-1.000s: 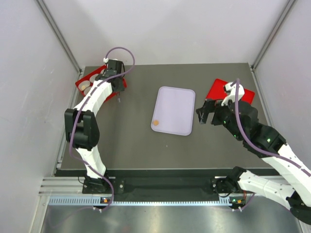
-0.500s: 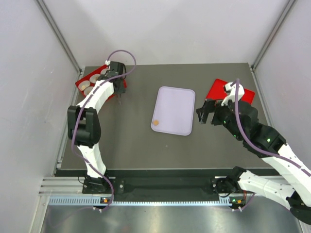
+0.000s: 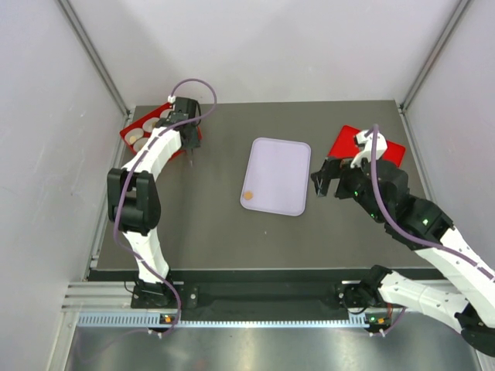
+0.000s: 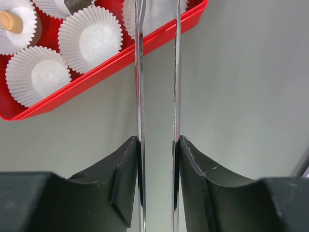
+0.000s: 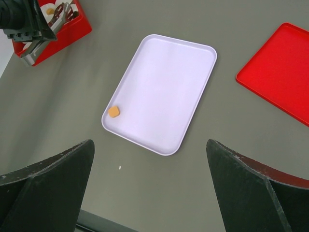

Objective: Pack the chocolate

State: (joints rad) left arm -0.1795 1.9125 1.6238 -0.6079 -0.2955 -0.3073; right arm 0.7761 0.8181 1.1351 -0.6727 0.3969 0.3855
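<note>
Left gripper [image 3: 189, 151] has sunk slightly over the last second. It now hangs at the near wall of the red box [image 3: 133, 126], thin blades a slit apart, nothing between them as far as the wrist view shows. One caramel piece [image 4: 10, 21] sits in a paper cup [image 4: 29, 14] there. Another caramel chocolate [image 3: 247, 195] waits in a corner of the lilac tray [image 3: 282, 166], likely next. Right gripper [image 3: 319, 181], spread wide and empty, has barely crept trayward.
</note>
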